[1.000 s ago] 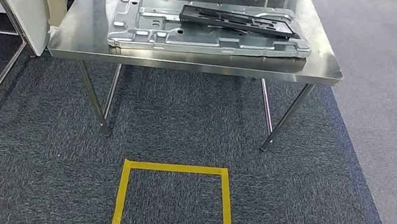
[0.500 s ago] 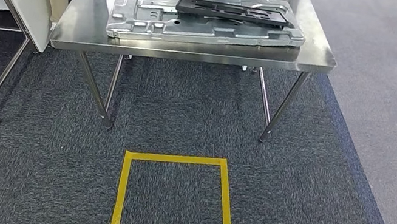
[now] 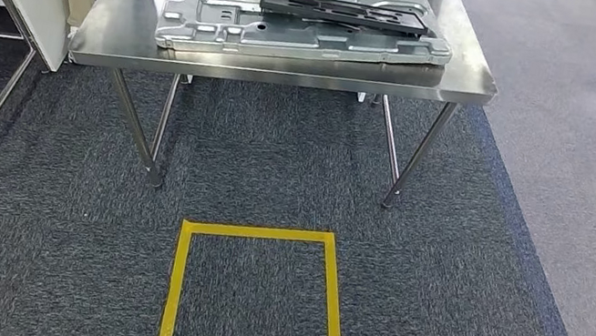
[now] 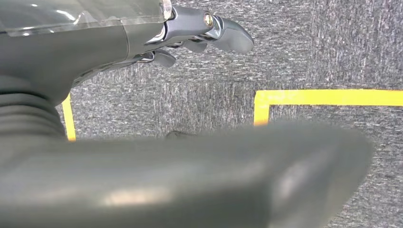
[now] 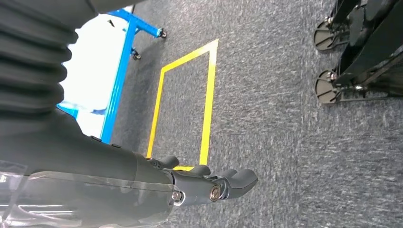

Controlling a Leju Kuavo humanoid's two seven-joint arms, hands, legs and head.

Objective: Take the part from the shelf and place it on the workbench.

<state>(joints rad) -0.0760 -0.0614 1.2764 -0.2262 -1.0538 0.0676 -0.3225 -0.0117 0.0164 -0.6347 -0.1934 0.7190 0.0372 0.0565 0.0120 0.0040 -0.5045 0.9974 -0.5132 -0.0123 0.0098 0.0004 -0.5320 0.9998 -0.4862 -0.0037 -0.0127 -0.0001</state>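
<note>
Lying on the workbench (image 3: 116, 25), a black part (image 3: 345, 13) is seen atop a grey panel (image 3: 236, 28). Nothing is held by the left hand (image 4: 199, 35) or right hand (image 5: 209, 183); fingers are loosely apart.

The left hand (image 4: 204, 33) has dark grey glossy fingers with a brass-coloured screw, behind a ribbed grey cover. The right hand (image 5: 209, 183) matches, showing two round screws and clear film wrap.

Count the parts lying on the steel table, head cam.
2. A large silver stamped panel lies flat across the table, and a smaller black frame rests on top of it toward the far right. Anything under the panel would be hidden.
</note>
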